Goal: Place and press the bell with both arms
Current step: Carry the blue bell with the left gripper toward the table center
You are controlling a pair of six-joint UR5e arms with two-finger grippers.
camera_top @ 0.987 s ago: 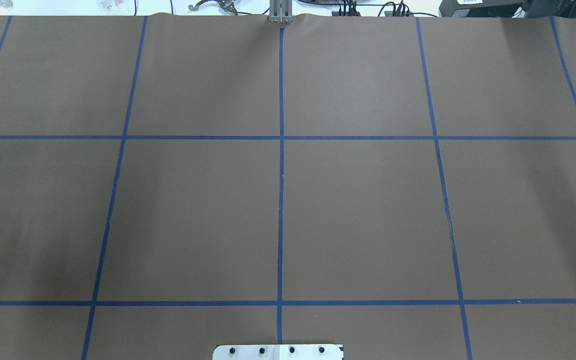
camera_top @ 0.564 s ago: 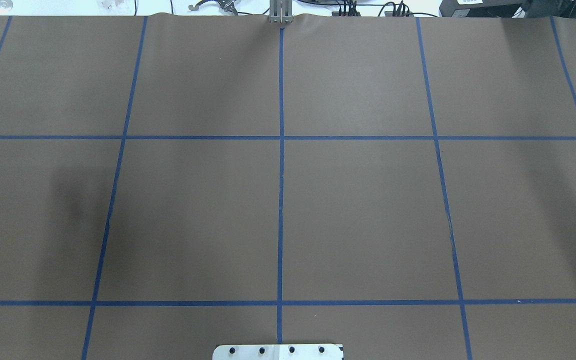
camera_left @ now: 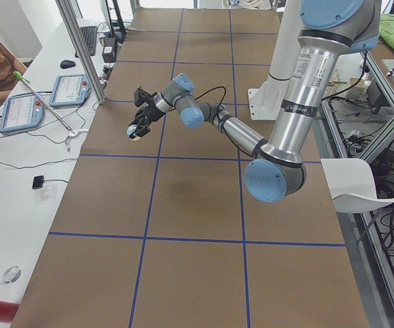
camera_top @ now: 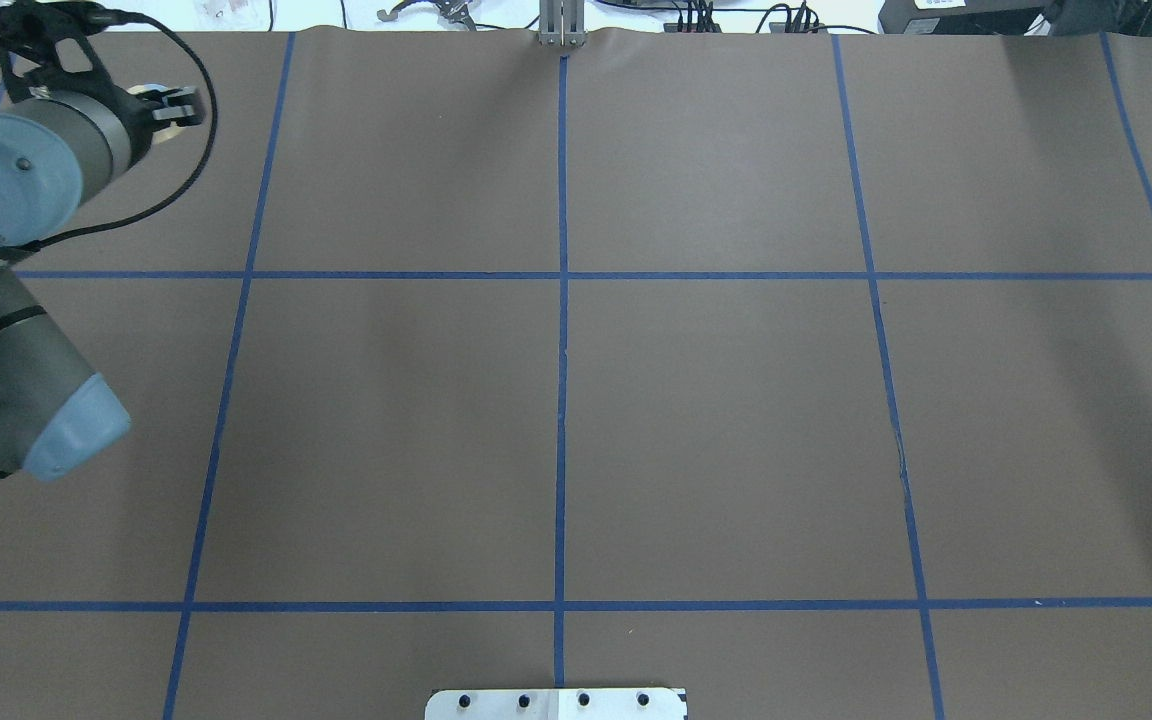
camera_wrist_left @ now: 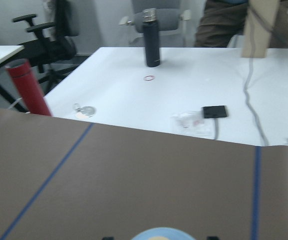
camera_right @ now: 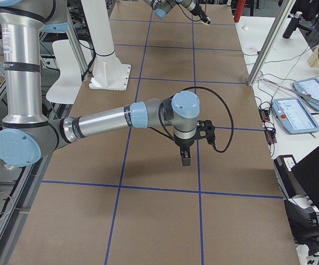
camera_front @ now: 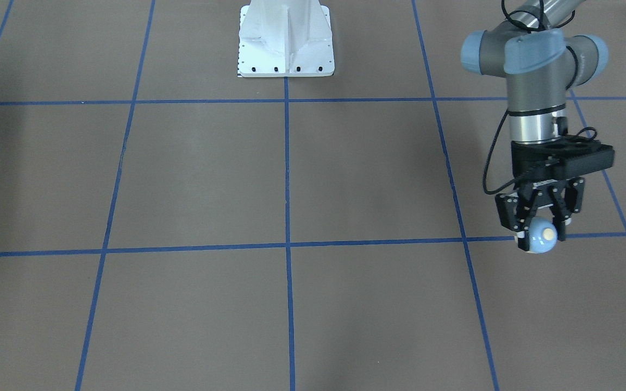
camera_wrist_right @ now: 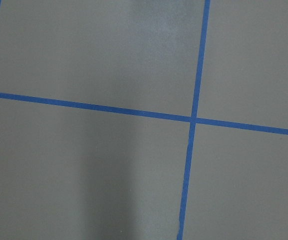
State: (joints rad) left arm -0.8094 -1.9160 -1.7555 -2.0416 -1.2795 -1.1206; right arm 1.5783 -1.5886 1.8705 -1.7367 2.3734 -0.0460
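A brown matte table cover [camera_top: 716, 420] crossed by blue tape lines [camera_top: 562, 400] fills the middle. Beside it, a white bench [camera_wrist_left: 183, 85] carries a dark upright bottle [camera_wrist_left: 152, 45]; a black office chair [camera_wrist_left: 59, 45] stands behind.

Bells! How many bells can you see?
1. The bell is gripped in the left claw, over the left side of the table. No other bell shows, though one could sit outside the views.
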